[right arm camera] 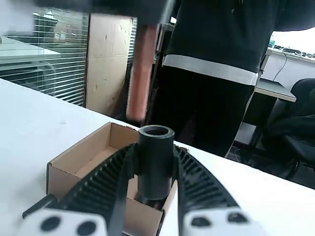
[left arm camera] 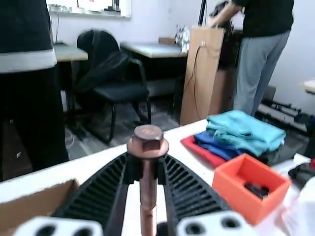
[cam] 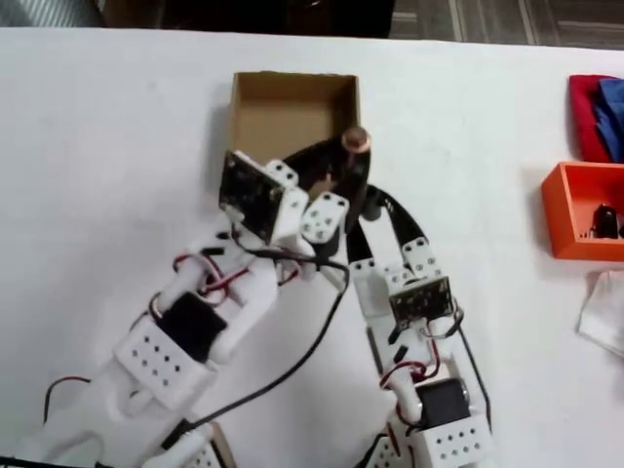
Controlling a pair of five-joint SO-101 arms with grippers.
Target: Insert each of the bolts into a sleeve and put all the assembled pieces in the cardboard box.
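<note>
Holding a bolt upright, left gripper hangs over the box's right wall. Right gripper clamps a sleeve just below it. Both hide the box's near side. Orange bin sits at the tabletop's right edge.

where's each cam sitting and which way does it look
High view: above the table, looking down at the cardboard box; left arm and right arm show.
Left wrist view: on the left arm, looking along the left gripper, shut on the bolt, toward a chair.
Right wrist view: on the right arm, looking along the right gripper, shut on the sleeve, over the box.
Shared: bolt and box, in all three.
</note>
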